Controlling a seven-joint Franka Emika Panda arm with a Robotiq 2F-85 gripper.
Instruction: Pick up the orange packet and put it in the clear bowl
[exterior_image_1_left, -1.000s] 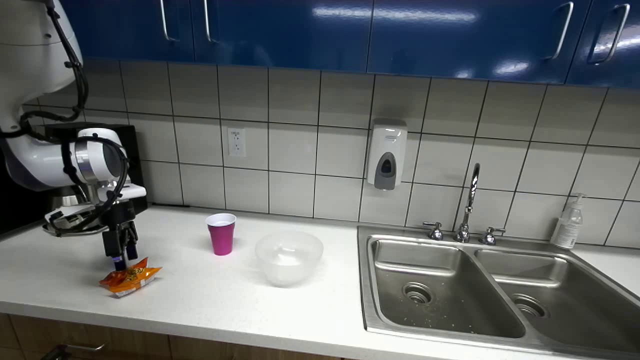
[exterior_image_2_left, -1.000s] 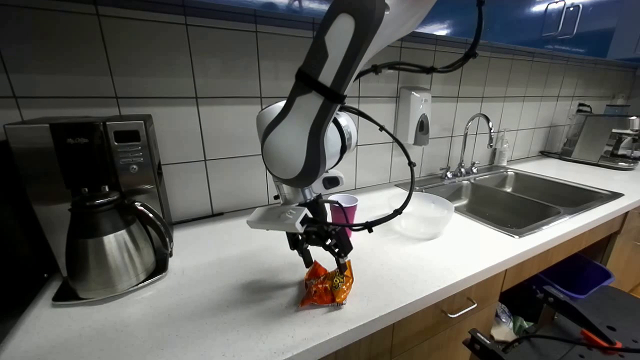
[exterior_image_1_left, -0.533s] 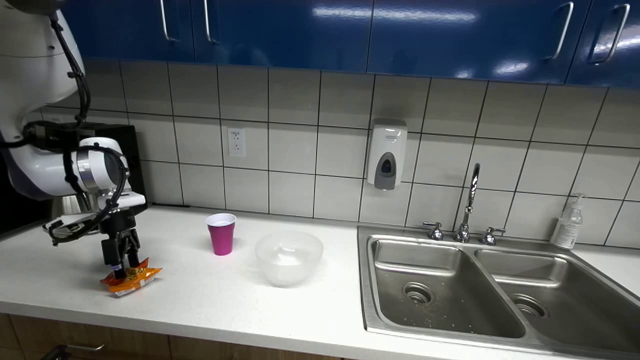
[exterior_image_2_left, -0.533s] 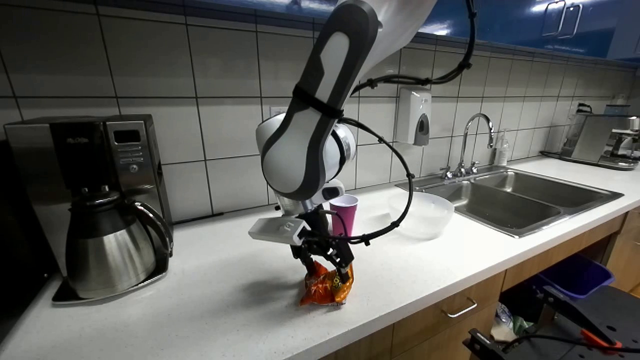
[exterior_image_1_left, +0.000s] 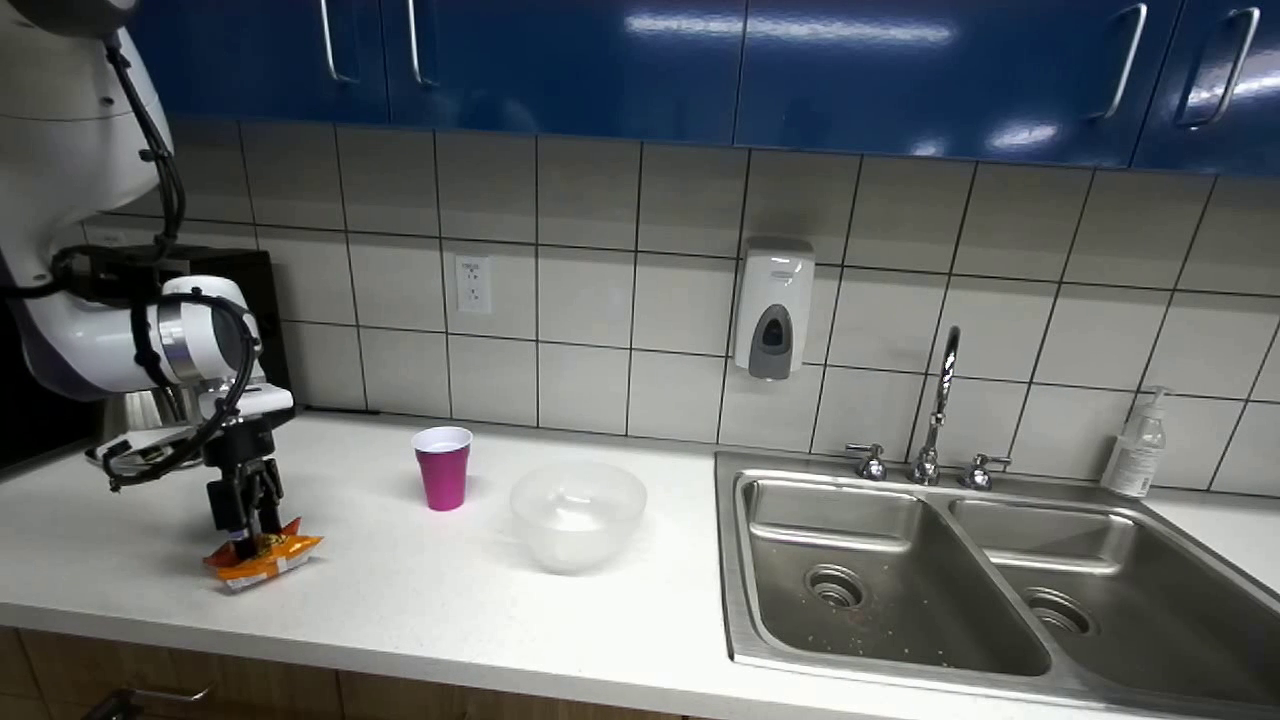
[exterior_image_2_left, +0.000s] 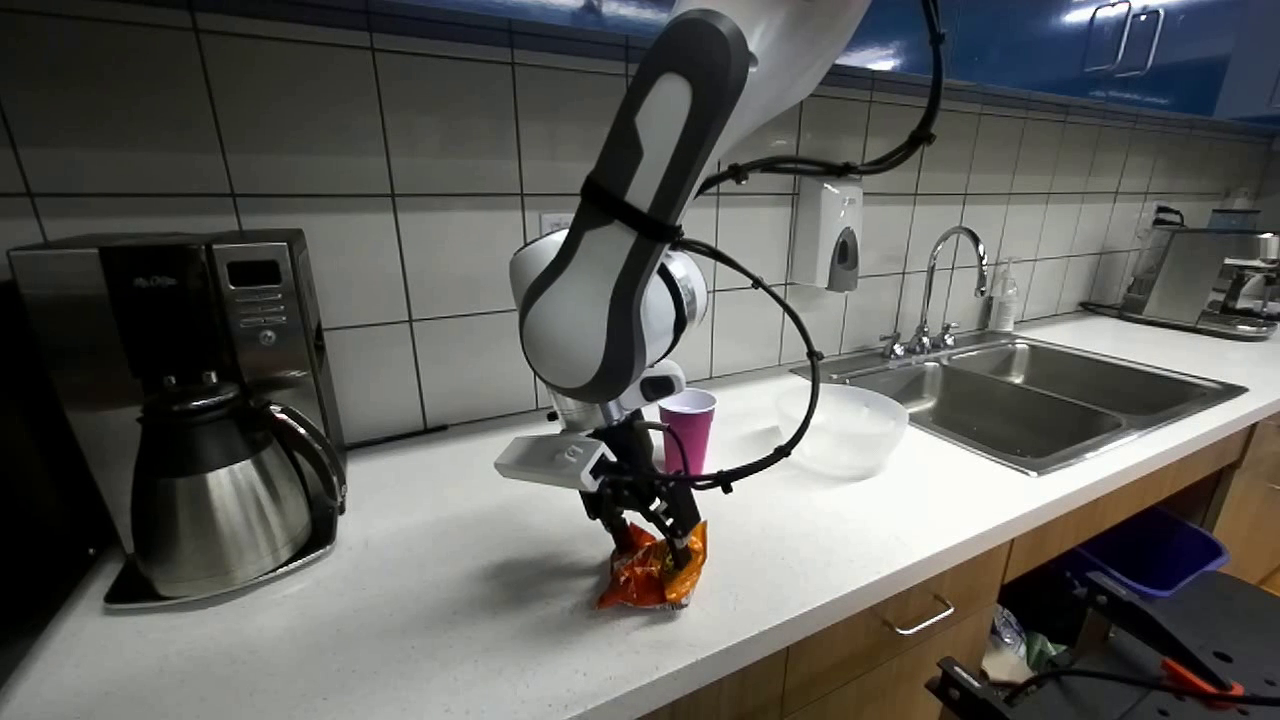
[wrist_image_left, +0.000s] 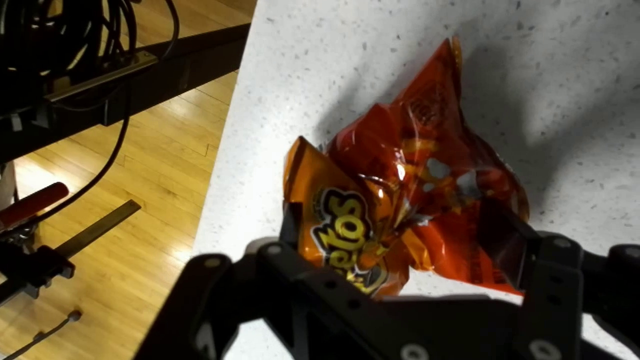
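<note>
The crinkled orange packet (exterior_image_1_left: 288, 553) lies on the white counter and shows in both exterior views (exterior_image_2_left: 632, 584). In the wrist view the packet (wrist_image_left: 425, 140) shows a red part and an orange part with yellow letters. My gripper (exterior_image_1_left: 258, 542) points down over it. In an exterior view the gripper's two fingers (exterior_image_2_left: 652, 552) straddle the packet, low near the counter. In the wrist view the fingers (wrist_image_left: 397, 217) are well apart with the bunched packet between them. The clear bowl (exterior_image_1_left: 578, 525) stands upright on the counter and also shows here (exterior_image_2_left: 848, 435); it is out of the wrist view.
A purple cup (exterior_image_1_left: 443, 478) stands between the gripper and the bowl, further back. The steel sink (exterior_image_1_left: 735, 570) is beyond the bowl. A coffee maker (exterior_image_2_left: 60, 330) stands on the packet's other side. The counter's front edge (wrist_image_left: 220, 145) is close to the packet.
My gripper has come down onto the packet, so its fingertips are now lower around it. The fingers have drawn slightly together and the packet has bunched and shifted a little. Bowl and cup have not moved.
</note>
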